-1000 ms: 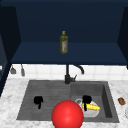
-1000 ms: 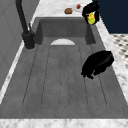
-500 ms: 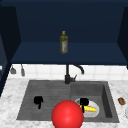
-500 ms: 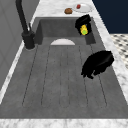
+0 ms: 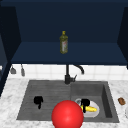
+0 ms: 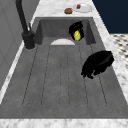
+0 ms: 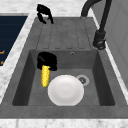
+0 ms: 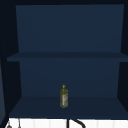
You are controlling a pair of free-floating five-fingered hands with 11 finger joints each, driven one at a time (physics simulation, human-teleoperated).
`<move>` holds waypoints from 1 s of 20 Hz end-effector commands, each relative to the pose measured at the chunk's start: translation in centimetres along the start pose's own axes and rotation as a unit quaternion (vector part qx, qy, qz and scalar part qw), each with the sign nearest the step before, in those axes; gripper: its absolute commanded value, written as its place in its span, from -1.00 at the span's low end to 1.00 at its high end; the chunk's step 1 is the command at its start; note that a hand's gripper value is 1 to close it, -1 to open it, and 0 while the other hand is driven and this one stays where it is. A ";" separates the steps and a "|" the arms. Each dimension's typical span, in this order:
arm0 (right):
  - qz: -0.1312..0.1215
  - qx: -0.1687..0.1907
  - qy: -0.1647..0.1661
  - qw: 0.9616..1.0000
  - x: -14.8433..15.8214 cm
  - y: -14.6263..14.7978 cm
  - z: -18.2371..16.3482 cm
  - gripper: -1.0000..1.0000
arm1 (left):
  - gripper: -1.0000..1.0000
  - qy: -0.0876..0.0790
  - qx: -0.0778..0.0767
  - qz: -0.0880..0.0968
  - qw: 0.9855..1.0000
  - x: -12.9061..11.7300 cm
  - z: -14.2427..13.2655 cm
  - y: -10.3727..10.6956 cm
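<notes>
My right hand (image 5: 85, 103) hangs in the sink basin, its fingers curled round a yellow corn cob (image 5: 90, 109). The cob (image 7: 45, 75) points down beside a white plate (image 7: 65, 90) lying on the basin floor. In the left side view the same hand (image 6: 75, 28) shows at the far end with the cob (image 6: 77, 35) under it. My left hand (image 5: 38, 101) floats over the ribbed drainboard (image 5: 47, 95), fingers curled and holding nothing; it is also in the left side view (image 6: 98, 63) and the right side view (image 7: 44, 11).
A black faucet (image 5: 68, 74) stands behind the sink. A red ball (image 5: 67, 114) sits at the front edge. An olive oil bottle (image 5: 63, 42) stands on the cabinet shelf. On the right counter lie a brown item (image 5: 121, 101) and a small plate (image 6: 82, 8).
My right hand has lowered with the corn cob towards the basin and the plate. The left hand has stayed where it was.
</notes>
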 end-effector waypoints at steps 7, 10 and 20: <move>0.023 -0.022 -0.002 0.999 -2.0 2.3 -8.7 1.00 | 0.00 0.000 0.000 0.000 1.000 0.0 0.0 0.0; 0.026 -0.023 -0.001 0.999 -2.5 3.1 -11.3 1.00 | 0.00 0.000 0.000 0.000 1.000 0.0 0.0 0.0; 0.037 -0.040 -0.007 0.998 -5.1 7.0 -18.9 1.00 | 0.00 0.000 0.000 0.000 1.000 0.0 0.0 0.0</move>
